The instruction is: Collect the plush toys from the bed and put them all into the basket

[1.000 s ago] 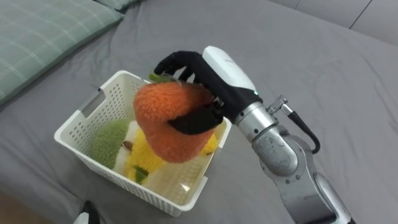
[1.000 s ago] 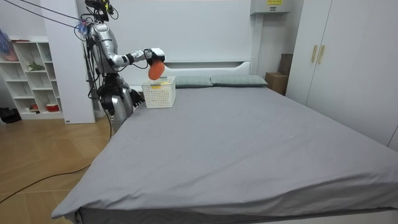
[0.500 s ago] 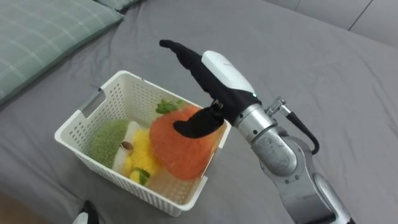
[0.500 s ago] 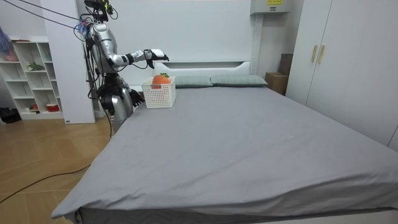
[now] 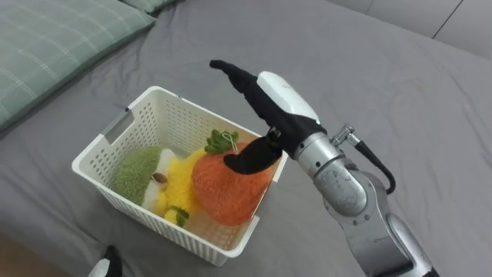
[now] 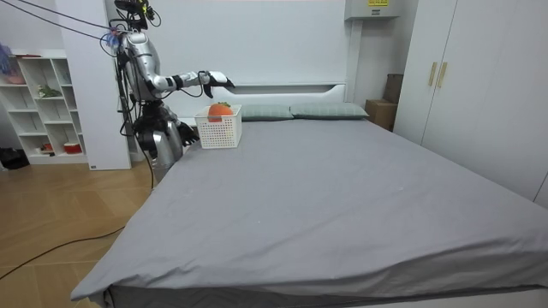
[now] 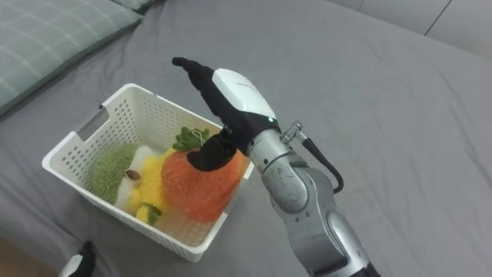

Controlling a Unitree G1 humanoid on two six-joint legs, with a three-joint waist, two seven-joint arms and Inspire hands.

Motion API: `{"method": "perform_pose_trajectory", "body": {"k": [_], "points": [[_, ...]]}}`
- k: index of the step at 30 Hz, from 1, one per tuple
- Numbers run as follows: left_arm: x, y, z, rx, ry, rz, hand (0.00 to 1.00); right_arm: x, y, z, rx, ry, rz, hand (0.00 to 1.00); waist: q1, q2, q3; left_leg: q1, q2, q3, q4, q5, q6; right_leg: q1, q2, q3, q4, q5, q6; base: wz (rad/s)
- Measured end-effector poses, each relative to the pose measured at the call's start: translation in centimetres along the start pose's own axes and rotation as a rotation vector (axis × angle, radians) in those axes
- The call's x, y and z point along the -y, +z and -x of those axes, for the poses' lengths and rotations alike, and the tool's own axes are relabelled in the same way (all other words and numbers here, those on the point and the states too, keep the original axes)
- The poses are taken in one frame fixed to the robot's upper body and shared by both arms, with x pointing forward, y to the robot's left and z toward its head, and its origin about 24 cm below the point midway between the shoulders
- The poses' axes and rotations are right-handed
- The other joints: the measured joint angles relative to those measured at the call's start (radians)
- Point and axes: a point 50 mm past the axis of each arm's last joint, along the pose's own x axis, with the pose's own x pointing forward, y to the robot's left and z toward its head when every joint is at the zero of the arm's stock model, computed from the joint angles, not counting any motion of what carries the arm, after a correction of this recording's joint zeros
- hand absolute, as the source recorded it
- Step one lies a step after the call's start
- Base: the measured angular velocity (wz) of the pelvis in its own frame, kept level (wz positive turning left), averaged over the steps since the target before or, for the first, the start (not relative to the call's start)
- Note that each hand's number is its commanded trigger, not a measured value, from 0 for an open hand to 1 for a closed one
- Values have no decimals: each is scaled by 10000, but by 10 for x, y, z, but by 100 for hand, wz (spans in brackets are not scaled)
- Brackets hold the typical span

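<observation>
Left eye view: orange plush in the basket, right hand spread above

We see the orange plush toy (image 5: 227, 188) lying in the white basket (image 5: 115, 132) on the grey bed (image 5: 400, 69), pressed against the near right wall, beside a yellow plush (image 5: 178, 186) and a green plush (image 5: 138, 171). The right hand (image 5: 278, 104) hovers over the basket's right rim with its fingers straight and spread, holding nothing; its thumb hangs at the toy's top, and we cannot tell whether it touches. A sliver of the left hand (image 5: 108, 263) shows at the lower edge. We judge the toy light, soft and squashy, fuzzy enough not to slip and hardly fragile. A wide wrap round its body should suit best, since the green leaf tuft (image 5: 221, 141) looks too flimsy.
</observation>
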Motion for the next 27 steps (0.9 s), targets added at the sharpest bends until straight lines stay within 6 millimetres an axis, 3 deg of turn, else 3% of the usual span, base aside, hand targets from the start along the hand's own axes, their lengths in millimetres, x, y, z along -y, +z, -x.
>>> {"method": "perform_pose_trajectory", "body": {"k": [4, 12, 15, 19, 25, 27], "points": [[1, -1, 0, -27, -13, 3, 0, 1, -2, 2, 150, -149, -1046, 0, -208, -4, -4, 24, -45, -52, 8, 21, 32, 48, -32, -5, -11, 5, 19, 3], [3, -4, 2, -146, 89, -8, 0, 2, -32, 29, -1016, -1618, -2630, 0, -523, 67, 17, 94, -103, -34, 31, 18, 89, 107, 1, 156, -23, 23, 93, -1], [4, -11, 3, -440, 165, 191, 0, 13, -41, 38, -1066, -2670, -2953, 0, -789, 103, -23, 188, -95, 65, 27, 23, 97, 102, 17, 296, -23, 32, 104, -8], [12, -21, 7, -925, 320, 494, 0, 27, -56, 56, -1508, -4451, -3653, 0, -1060, 235, -191, 264, -45, 391, 10, 26, 101, 20, 57, 599, -26, 56, 99, -22], [14, -37, 12, -1495, 571, 615, 0, 42, -67, 68, -1738, -6014, -4679, 0, -1624, 396, -149, 353, 101, 838, -89, 10, 70, -40, 194, 1019, -23, 165, 22, -23], [16, -41, 14, -1643, 581, 602, 0, 45, -70, 73, -1778, -6473, -5152, 0, -1791, 454, -179, 360, 104, 861, -77, 11, 71, -36, 205, 1068, -16, 172, 24, -6]]}}
